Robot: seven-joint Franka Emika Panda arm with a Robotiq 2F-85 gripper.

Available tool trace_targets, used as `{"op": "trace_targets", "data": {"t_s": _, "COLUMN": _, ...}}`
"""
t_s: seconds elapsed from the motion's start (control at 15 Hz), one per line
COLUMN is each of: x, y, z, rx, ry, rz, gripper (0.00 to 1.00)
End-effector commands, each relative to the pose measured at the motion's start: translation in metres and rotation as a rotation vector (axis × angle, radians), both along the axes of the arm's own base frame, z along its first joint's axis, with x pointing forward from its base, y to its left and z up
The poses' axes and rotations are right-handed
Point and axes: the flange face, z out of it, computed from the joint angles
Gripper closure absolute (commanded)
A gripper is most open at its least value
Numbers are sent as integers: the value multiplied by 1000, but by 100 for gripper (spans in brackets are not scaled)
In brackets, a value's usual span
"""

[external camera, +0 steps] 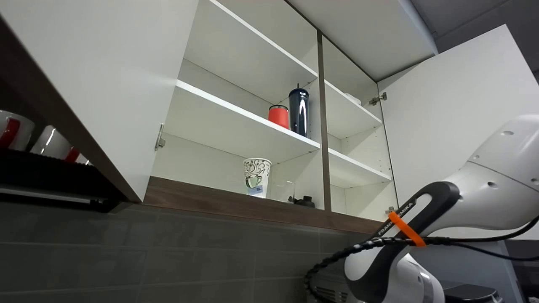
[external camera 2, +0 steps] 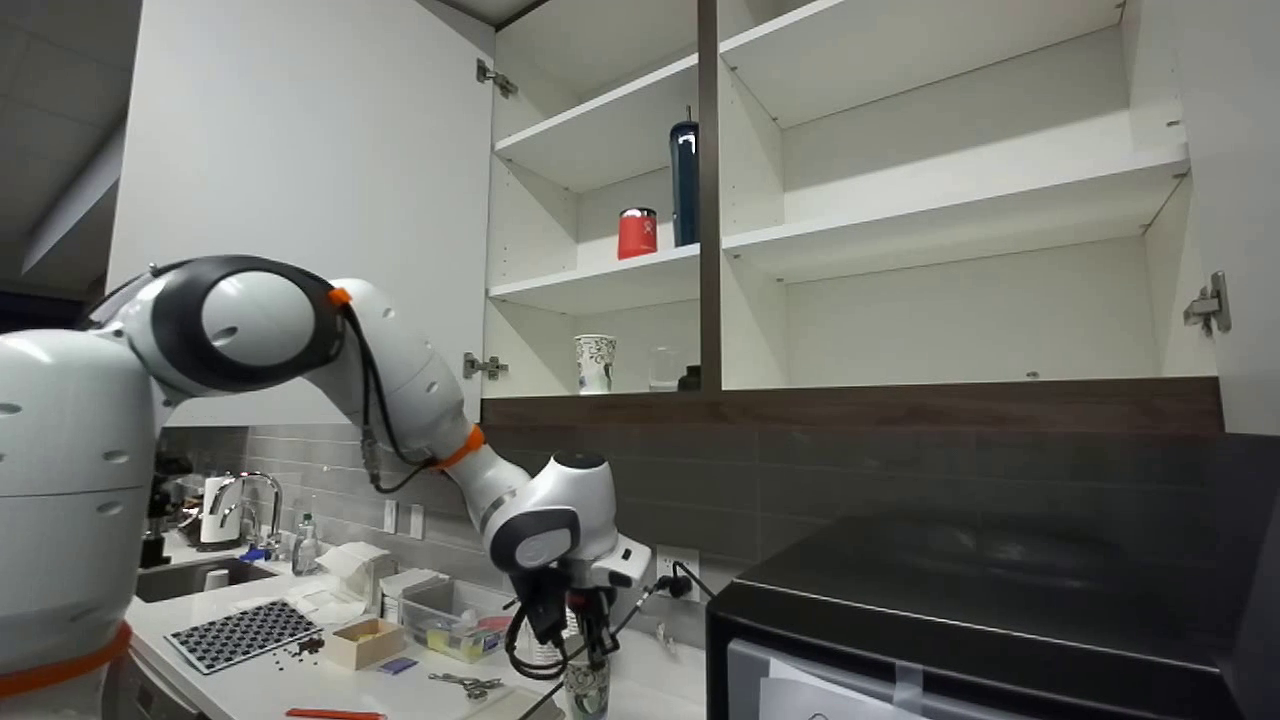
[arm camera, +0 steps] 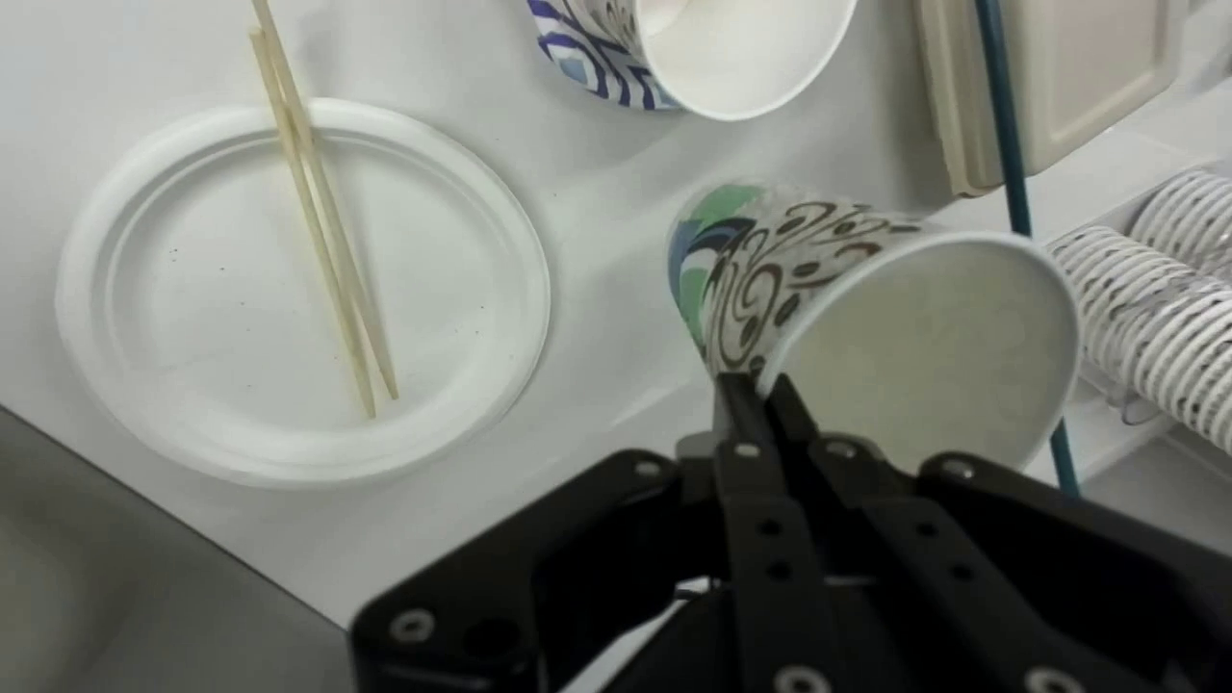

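Note:
My gripper (arm camera: 756,385) is shut on the rim of a paper cup (arm camera: 794,265) with brown swirls and a blue and green base. One finger is outside the cup wall and one is inside. The cup's open mouth faces the camera in the wrist view. In an exterior view the gripper (external camera 2: 595,630) points down with the cup (external camera 2: 588,690) under it, over the counter. A blue-patterned cup (arm camera: 606,58) with another cup's white mouth over it stands beside it. A white plate (arm camera: 472,318) with two wooden sticks (arm camera: 322,217) lies to its left.
A beige container (arm camera: 1059,96), a teal rod (arm camera: 1006,125) and stacked cups (arm camera: 1174,308) are at the right. The open cupboard above holds a red tumbler (external camera: 278,117), a dark tumbler (external camera: 299,111) and a paper cup (external camera: 257,176). A black appliance (external camera 2: 950,610) stands beside the arm.

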Motion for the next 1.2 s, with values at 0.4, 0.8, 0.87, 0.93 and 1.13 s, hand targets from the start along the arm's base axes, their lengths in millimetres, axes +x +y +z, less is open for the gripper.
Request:
{"op": "trace_targets", "data": {"t_s": 0.4, "x": -91, "y": 13, "z": 9, "rx": -21, "ry": -56, "rz": 178, "gripper": 99}}
{"op": "trace_targets", "data": {"t_s": 0.8, "x": -84, "y": 13, "z": 10, "rx": -19, "ry": -46, "rz": 167, "gripper": 96}}
{"op": "trace_targets", "data": {"t_s": 0.87, "x": -84, "y": 13, "z": 10, "rx": -19, "ry": -46, "rz": 168, "gripper": 96}}
{"op": "trace_targets", "data": {"t_s": 0.93, "x": -84, "y": 13, "z": 10, "rx": -20, "ry": -47, "rz": 168, "gripper": 96}}
{"op": "trace_targets", "data": {"t_s": 1.13, "x": -79, "y": 23, "z": 1, "rx": -22, "ry": -25, "rz": 193, "gripper": 99}}
